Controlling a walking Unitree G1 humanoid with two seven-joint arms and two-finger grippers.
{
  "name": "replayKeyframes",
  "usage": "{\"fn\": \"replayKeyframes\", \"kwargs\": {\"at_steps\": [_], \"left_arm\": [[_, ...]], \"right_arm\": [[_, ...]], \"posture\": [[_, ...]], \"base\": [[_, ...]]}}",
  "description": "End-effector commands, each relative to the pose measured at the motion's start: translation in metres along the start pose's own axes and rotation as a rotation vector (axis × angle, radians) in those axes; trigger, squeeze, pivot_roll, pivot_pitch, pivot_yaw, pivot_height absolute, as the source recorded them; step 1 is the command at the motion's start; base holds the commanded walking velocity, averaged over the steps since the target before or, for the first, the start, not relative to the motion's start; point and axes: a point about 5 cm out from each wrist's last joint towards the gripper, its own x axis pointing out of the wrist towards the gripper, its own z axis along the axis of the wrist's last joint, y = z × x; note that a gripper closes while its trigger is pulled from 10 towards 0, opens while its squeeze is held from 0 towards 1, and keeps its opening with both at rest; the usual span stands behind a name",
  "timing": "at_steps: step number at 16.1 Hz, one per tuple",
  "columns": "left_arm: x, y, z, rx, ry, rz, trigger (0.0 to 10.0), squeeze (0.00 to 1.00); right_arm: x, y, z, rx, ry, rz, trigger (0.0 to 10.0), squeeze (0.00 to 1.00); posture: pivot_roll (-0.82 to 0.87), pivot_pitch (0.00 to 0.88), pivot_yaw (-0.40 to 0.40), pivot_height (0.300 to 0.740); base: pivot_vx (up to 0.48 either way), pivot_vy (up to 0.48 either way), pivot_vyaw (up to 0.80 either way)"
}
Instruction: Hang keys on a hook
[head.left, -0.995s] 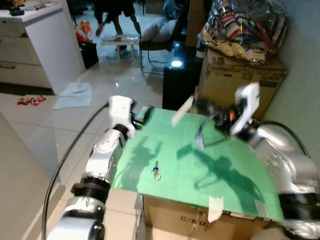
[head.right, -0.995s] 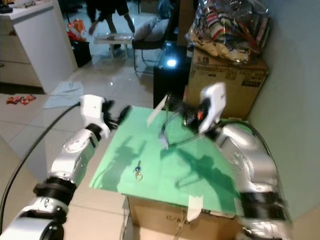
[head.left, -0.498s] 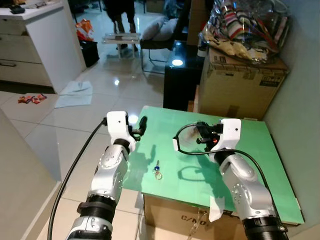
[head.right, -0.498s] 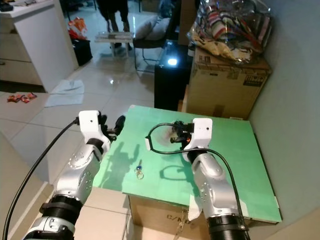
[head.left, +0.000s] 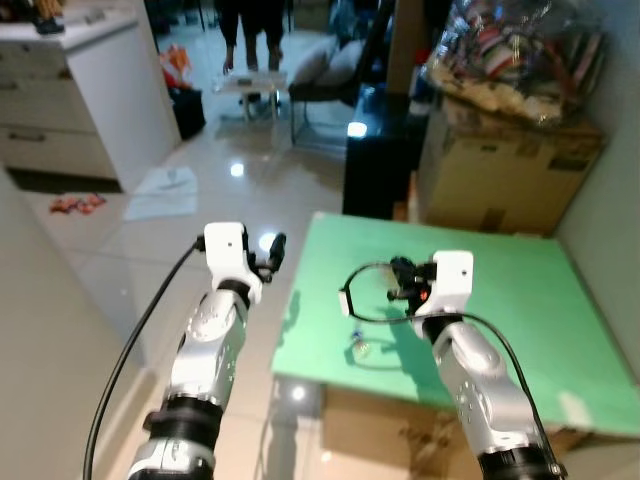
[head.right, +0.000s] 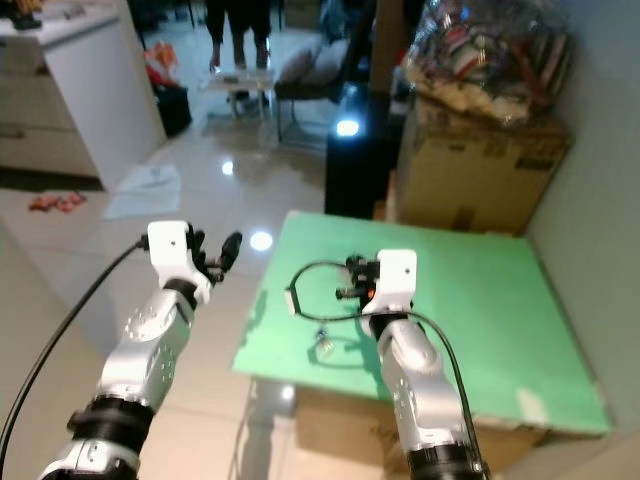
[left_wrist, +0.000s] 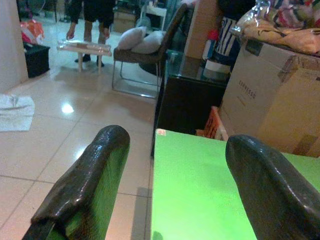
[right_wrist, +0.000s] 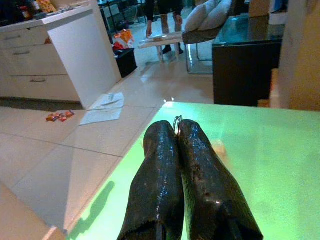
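Observation:
A small bunch of keys (head.left: 358, 347) with a metal ring lies on the green table top (head.left: 520, 300), close to its front left corner. My right gripper (head.left: 398, 285) hovers over the table just behind the keys, pointing forward, with a black cable looping beside it. In the right wrist view its fingers (right_wrist: 165, 165) are pressed together, shut, and a metal ring (right_wrist: 177, 119) peeks out at their tips; whether it is held I cannot tell. My left gripper (head.left: 272, 250) is held up off the table's left edge, open with nothing between its fingers (left_wrist: 90, 175).
A cardboard box (head.left: 510, 170) piled with bags and a black cabinet (head.left: 385, 160) stand behind the table. A grey wall (head.left: 620, 150) runs along the right. To the left lie shiny floor tiles, a white counter (head.left: 100, 90) and a paper (head.left: 165, 190). A person's legs (head.left: 250, 25) stand far back.
My right arm came down over the table's middle, just behind the keys. The camera has shifted and the left arm has sunk slightly. The keys stay put.

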Motion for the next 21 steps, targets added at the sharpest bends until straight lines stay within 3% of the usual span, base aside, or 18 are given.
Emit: {"fn": "replayKeyframes", "kwargs": {"at_steps": [1,5,9,13,17,21], "left_arm": [[-0.002,-0.005,-0.003,0.004,0.012,-0.014,10.0,0.0],[-0.008,0.001,-0.01,0.04,0.039,0.024,10.0,0.0],[-0.024,0.025,-0.017,0.077,0.056,0.085,10.0,0.0],[-0.022,0.012,-0.014,0.087,0.036,0.088,10.0,0.0],[-0.028,0.013,-0.018,0.094,0.053,0.122,10.0,0.0],[-0.03,0.016,-0.014,0.102,0.029,0.136,10.0,0.0]], "right_arm": [[-0.004,-0.006,0.0,-0.003,-0.015,-0.02,0.0,0.0],[-0.006,-0.003,-0.008,-0.028,0.014,-0.012,0.0,0.0],[-0.006,-0.006,-0.012,-0.019,0.025,-0.015,0.0,0.0],[-0.003,-0.006,-0.015,-0.026,0.031,-0.015,0.0,0.0],[-0.001,-0.007,-0.015,-0.03,0.032,-0.007,0.0,0.0],[0.0,-0.007,-0.019,-0.028,0.046,0.002,0.0,0.0]], "posture": [[-0.15,0.0,0.034,0.74],[-0.14,0.0,0.029,0.74],[-0.12,0.0,0.019,0.74],[-0.11,0.0,0.009,0.74],[-0.1,0.0,-0.002,0.74],[-0.08,0.0,-0.01,0.74]], "base": [[0.0,0.472,0.0],[0.0,0.187,0.46],[0.0,-0.089,0.58],[0.0,-0.48,0.51],[0.0,-0.455,0.5],[0.0,0.0,0.49]]}}
